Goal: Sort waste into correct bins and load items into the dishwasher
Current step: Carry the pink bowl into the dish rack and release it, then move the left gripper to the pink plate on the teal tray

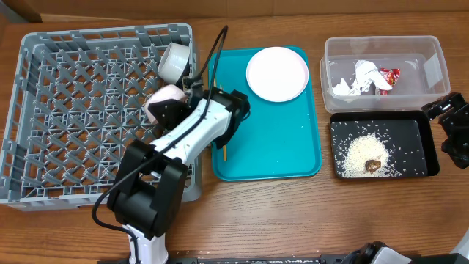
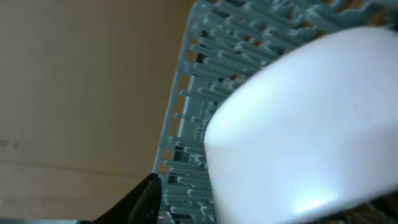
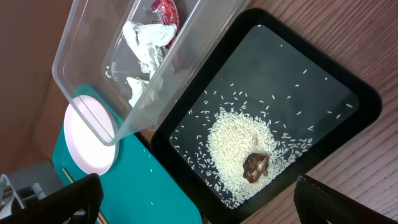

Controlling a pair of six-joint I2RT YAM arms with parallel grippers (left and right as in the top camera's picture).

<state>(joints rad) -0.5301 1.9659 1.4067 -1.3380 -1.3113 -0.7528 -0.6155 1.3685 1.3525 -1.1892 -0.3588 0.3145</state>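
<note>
A white bowl (image 1: 163, 101) sits at the right edge of the grey dishwasher rack (image 1: 80, 110), with my left gripper (image 1: 167, 111) right at it. In the left wrist view the bowl (image 2: 305, 124) fills the right side. One black finger (image 2: 146, 199) stands apart from it with rack slats showing between; the other finger is hidden. A second white bowl (image 1: 176, 62) lies tipped in the rack. The white plate (image 1: 277, 73) and chopsticks (image 1: 223, 152) lie on the teal tray (image 1: 271, 147). My right gripper (image 1: 451, 125) hangs open and empty beside the black tray (image 3: 311, 74).
The clear tub (image 1: 381, 62) holds crumpled paper (image 3: 146, 43) and a red-and-white wrapper (image 1: 388, 75). Rice (image 3: 236, 143) and a brown lump (image 3: 256, 167) lie in the black tray (image 1: 425, 147). My left arm (image 1: 183, 147) crosses the rack's right wall and the teal tray's left edge.
</note>
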